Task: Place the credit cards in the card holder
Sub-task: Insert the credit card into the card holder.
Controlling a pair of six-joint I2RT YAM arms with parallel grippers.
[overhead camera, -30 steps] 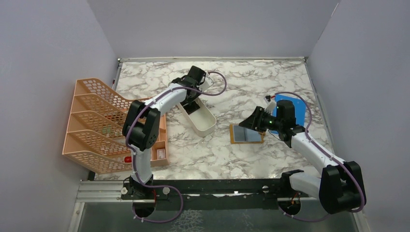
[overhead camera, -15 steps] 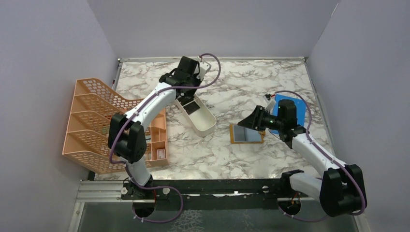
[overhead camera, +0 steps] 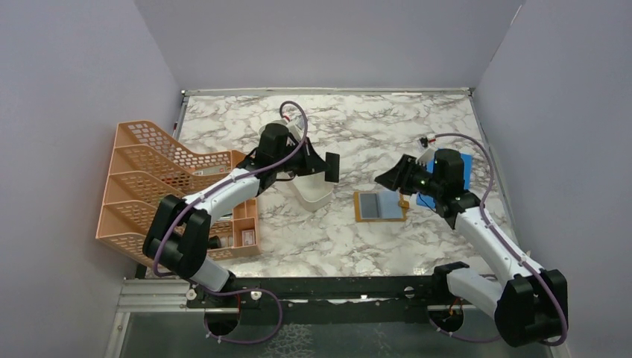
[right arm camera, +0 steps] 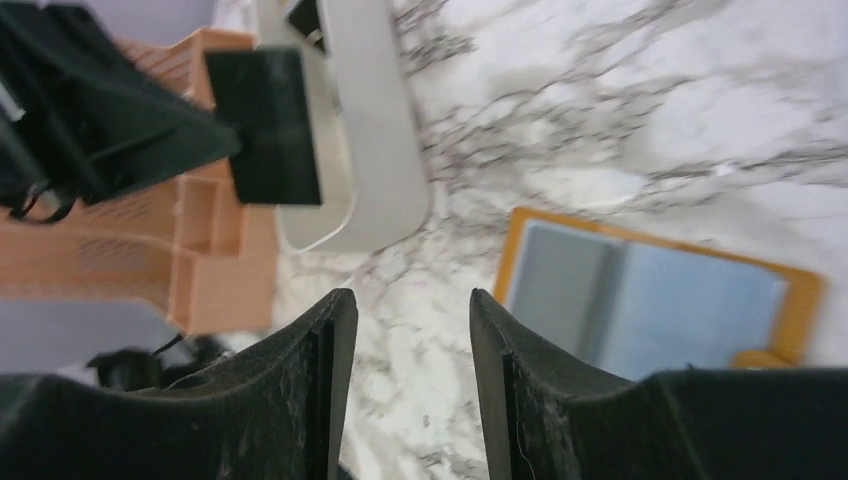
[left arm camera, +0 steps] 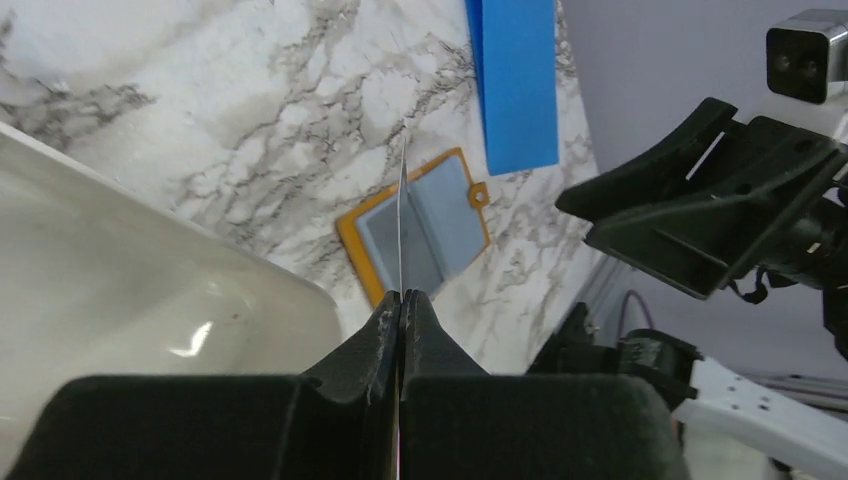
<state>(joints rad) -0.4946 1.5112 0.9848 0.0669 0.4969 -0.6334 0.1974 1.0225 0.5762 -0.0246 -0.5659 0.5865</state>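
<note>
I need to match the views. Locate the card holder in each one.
Top external: card holder just right of centre.
Left wrist: centre.
Right wrist: lower right.
Shared landmark: white tray, left of it in all three.

The surface [overhead camera: 373, 127] is seen steeply from high above its near edge. The left wrist view is taken close along the left claw [left arm camera: 400, 298], faced rightward; the right wrist view is taken close over the right claw [right arm camera: 408, 310], faced leftward. The card holder [overhead camera: 380, 206] is shared by all three.
</note>
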